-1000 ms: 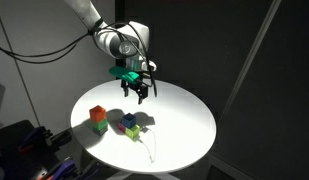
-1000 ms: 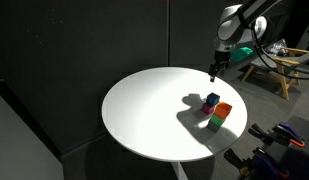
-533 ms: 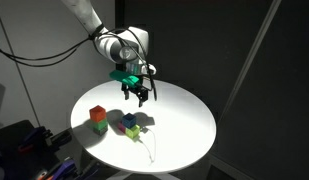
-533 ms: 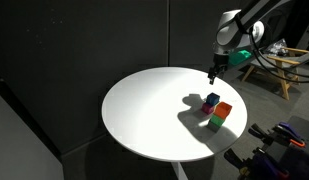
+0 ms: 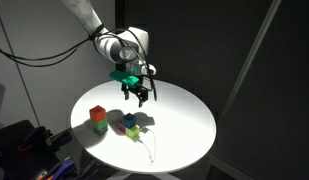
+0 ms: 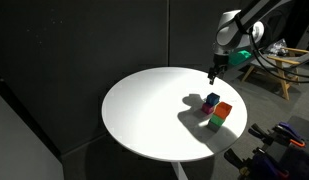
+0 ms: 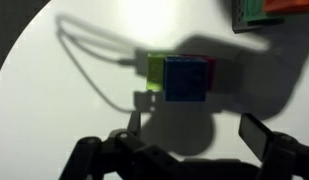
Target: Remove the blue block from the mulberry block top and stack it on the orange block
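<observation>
Hovering above the round white table [image 5: 184, 120], the end effector [image 5: 134, 93] hangs clear of every block, with its fingers pointing down. In the wrist view the end effector [image 7: 192, 125] has its two fingers [image 7: 256, 135] spread well apart, with only bare table surface between them. The blue block [image 7: 186, 78] lies beyond the fingertips in that view and touches neither finger. It sits on top of the mulberry block [image 7: 210, 70], of which only a narrow magenta strip shows past the blue block's edge. A yellow-green cube [image 7: 154, 70] stands touching this stack on its other side. In an exterior view the blue block [image 5: 129, 121] stands inboard of the table edge nearest the camera, with the yellow-green cube [image 5: 139, 131] just beside it toward that edge. The orange block [image 5: 97, 113] rests on a green cube [image 5: 98, 126] near the stack but apart from it. In an exterior view the blue block [image 6: 212, 100], the orange block [image 6: 224, 108] and the green cube [image 6: 215, 122] are grouped near the table edge on the arm's side, and the end effector [image 6: 213, 72] is above them, toward the far edge.
</observation>
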Available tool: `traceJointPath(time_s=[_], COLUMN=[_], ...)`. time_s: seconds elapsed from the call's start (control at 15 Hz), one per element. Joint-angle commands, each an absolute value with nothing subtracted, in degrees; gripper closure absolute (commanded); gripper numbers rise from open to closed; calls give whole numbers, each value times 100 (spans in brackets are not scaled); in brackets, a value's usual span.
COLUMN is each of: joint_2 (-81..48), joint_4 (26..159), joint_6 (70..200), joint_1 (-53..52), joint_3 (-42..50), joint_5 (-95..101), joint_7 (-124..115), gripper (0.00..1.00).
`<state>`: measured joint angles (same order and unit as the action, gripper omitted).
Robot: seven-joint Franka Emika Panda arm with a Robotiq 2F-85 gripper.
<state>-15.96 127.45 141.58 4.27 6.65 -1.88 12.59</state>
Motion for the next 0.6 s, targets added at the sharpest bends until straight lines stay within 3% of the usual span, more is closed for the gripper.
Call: traceJointPath(time_s=[0.0, 0.53], joint_2=[-1650, -1902], joint_4=[12727, 12763], joint_6=[14183, 14501], joint_1=[553, 518], joint_3=[539, 518], joint_5=[-141, -47], joint_7=[1216, 1091], gripper=[0, 0])
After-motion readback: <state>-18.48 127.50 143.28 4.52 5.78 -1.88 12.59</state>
